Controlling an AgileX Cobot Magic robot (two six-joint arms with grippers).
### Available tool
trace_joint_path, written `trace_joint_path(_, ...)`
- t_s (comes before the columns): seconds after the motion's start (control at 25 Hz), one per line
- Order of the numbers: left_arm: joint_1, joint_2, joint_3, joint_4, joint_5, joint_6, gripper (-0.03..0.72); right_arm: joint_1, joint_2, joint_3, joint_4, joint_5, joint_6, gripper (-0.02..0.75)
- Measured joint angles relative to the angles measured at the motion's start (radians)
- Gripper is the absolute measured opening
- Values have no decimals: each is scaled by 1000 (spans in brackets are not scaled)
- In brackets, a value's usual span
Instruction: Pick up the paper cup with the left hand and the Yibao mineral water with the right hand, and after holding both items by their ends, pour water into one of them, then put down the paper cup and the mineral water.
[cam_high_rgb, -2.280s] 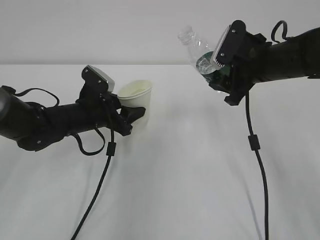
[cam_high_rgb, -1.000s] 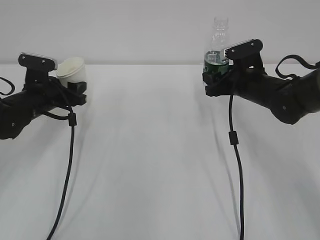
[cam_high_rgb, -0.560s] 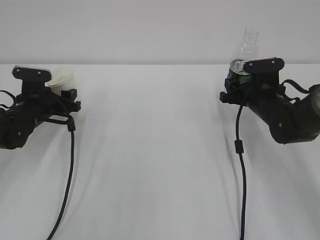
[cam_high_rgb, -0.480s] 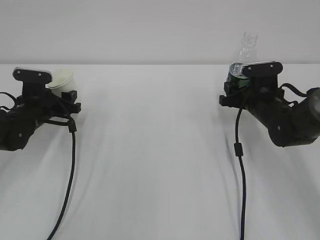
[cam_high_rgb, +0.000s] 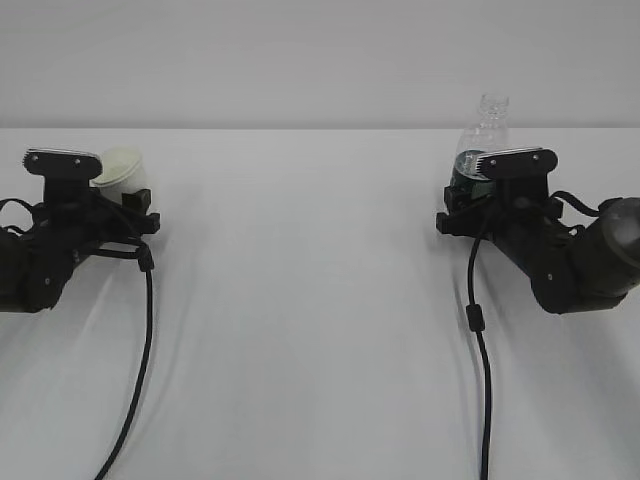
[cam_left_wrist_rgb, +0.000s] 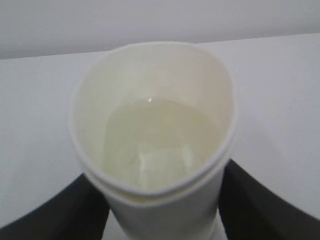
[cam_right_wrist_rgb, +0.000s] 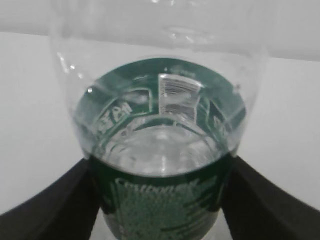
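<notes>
The paper cup stands upright at the far left, low over the white table, between the fingers of my left hand. In the left wrist view the cup holds some water, its rim is pinched oval, and black fingers press on both sides of it. The Yibao mineral water stands upright at the right, held at its green label by my right hand. In the right wrist view the bottle has water in its lower part, and black fingers press on both sides of it.
A black cable hangs from the left arm down to the front edge, and another cable hangs from the right arm. A plain pale wall stands behind the table.
The bottle has gone from tilted toward the cup to upright. Both arms have moved apart to the table's sides and come down lower, each still holding its item.
</notes>
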Motion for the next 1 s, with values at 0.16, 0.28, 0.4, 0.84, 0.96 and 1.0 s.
trace_joint_path(0.16,0,21,-4,0,-20,0,513,0,0,0,21,0,0,549)
trace_joint_path(0.28,0,37,-4,0,2,0,534,0,0,0,25,16,0,576)
trace_joint_path(0.4,0,45,-4,-1,5,0,545,0,0,0,27,44,0,596)
trace_joint_path(0.84,0,33,40,-11,-19,0,573,0,0,45,33,60,4,603)
trace_joint_path(0.96,0,-2,84,-20,-10,0,573,0,-14,85,27,56,8,603)
trace_joint_path(1.0,0,-14,100,-21,-5,0,573,0,-23,96,27,56,10,603)
